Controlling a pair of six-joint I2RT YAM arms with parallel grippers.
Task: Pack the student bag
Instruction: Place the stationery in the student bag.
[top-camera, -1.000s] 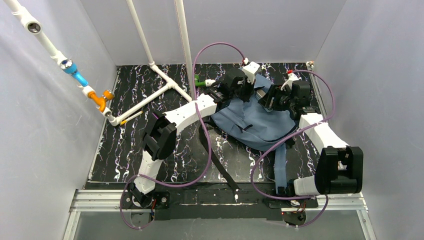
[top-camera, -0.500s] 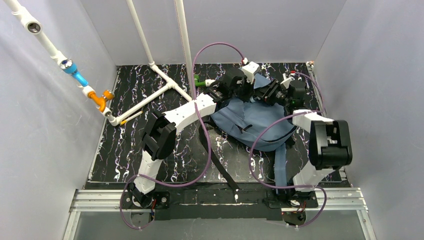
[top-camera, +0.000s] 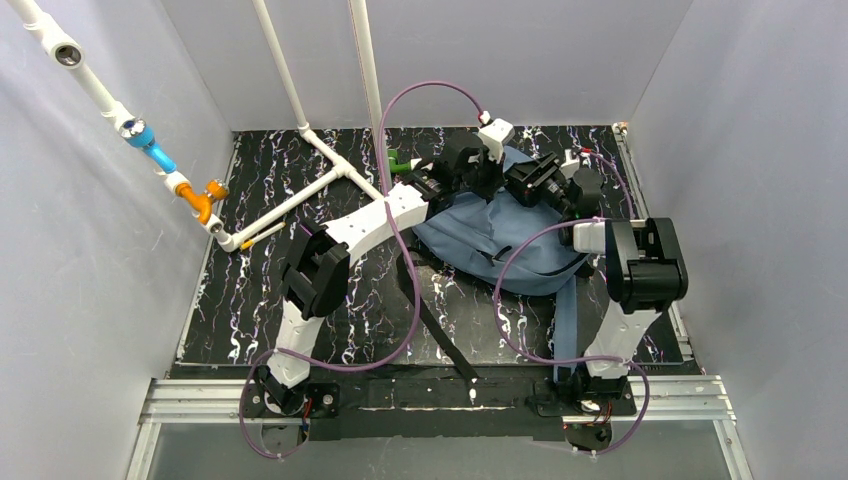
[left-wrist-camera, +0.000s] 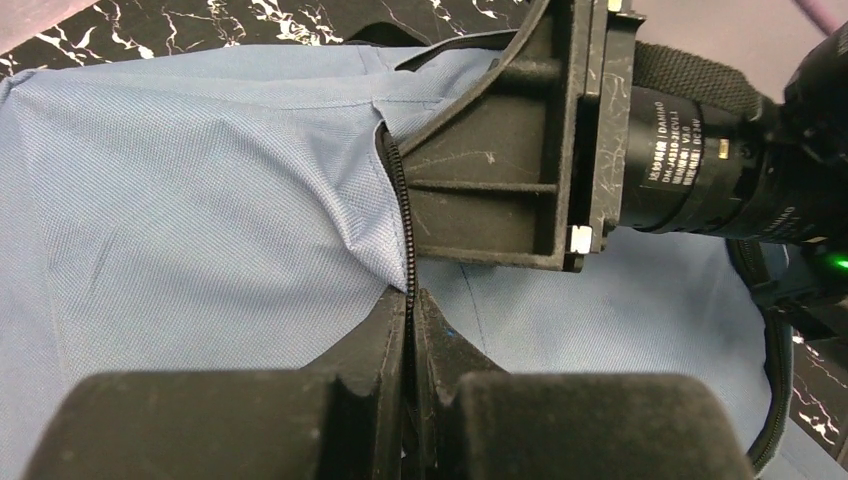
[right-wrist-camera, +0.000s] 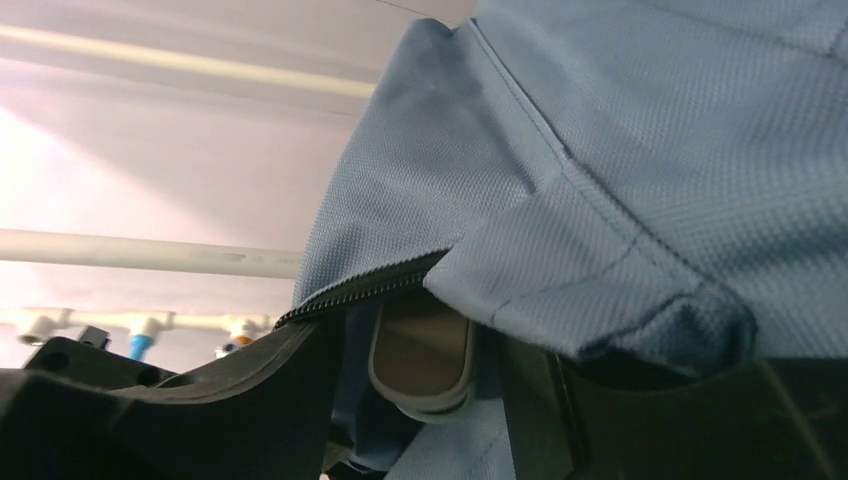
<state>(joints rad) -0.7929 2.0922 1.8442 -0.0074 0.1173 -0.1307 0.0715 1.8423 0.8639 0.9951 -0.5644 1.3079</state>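
The bag (top-camera: 500, 240) lies slumped at the far right of the table (top-camera: 250, 300), its far edge buried under both my wrists. My left hand (left-wrist-camera: 412, 318) is clamped tight on the bag's zip (left-wrist-camera: 398, 200) edge. My right hand (top-camera: 520, 182) noses into the fold beside it, fingertips covered by fabric; gripping or not, I cannot tell. A black strap (top-camera: 445, 340) trails toward the near edge. Room to move lies left, toward the white pipes (top-camera: 290, 200); the right wall stands close.
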